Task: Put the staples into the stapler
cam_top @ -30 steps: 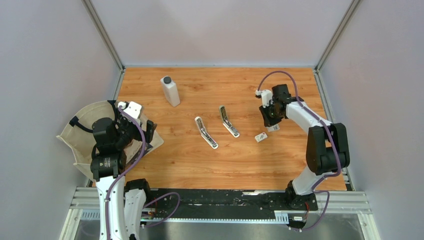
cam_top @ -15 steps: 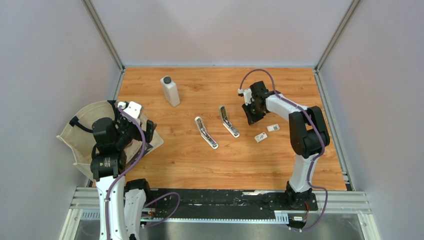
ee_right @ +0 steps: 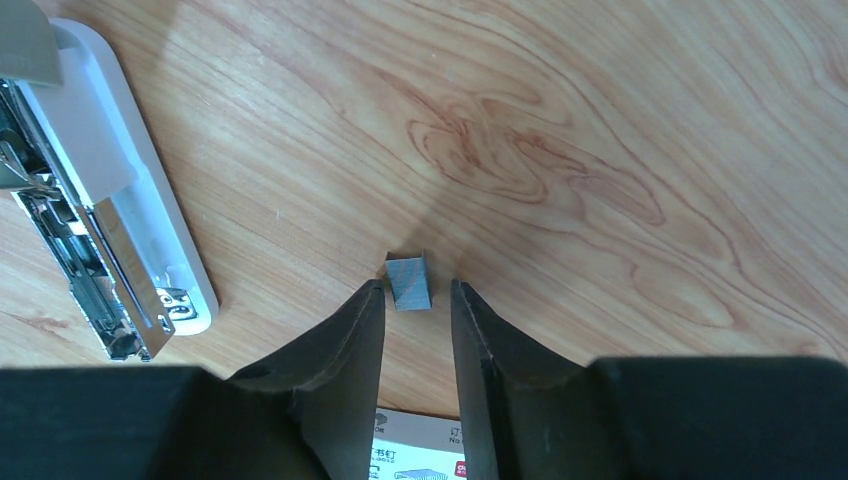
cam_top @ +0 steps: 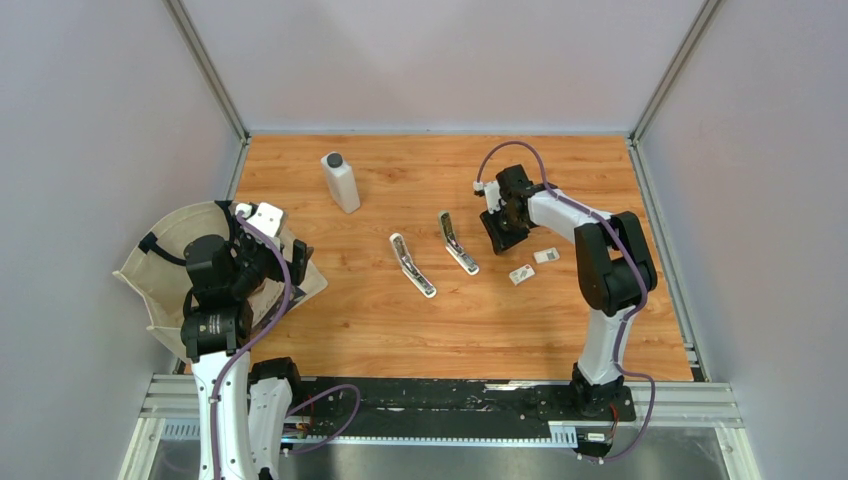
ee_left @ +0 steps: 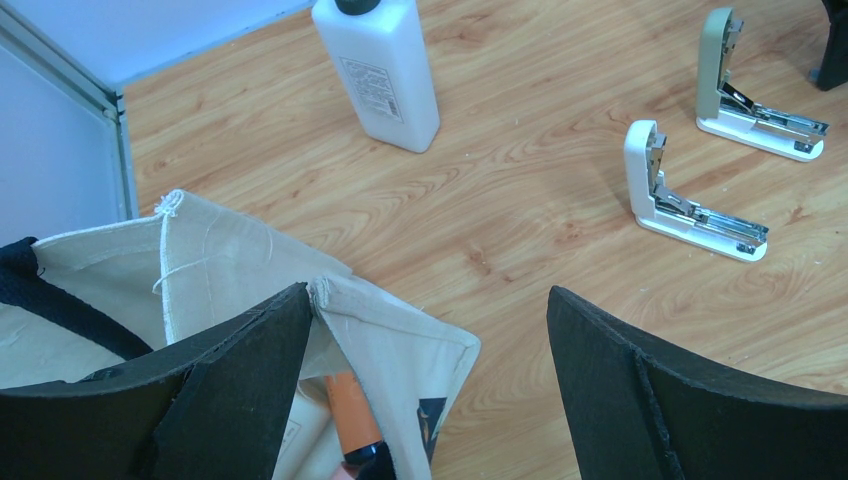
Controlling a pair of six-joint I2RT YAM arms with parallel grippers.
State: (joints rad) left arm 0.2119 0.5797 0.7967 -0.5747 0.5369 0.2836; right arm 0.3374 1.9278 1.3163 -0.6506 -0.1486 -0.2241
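Right pincer (ee_right: pixel 417 288) stands slightly parted around the grey staples (ee_right: pixel 408 282), just beside the open stapler (ee_right: pixel 150 230); left pincer (ee_left: pixel 428 300) spread wide above the bag (ee_left: pixel 230 260)

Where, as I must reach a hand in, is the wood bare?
Bare: the near strip between the staplers and the base rail; the far patch between the bottle and right end effector. Crowded: staplers to staple box; the bag covers the left edge.
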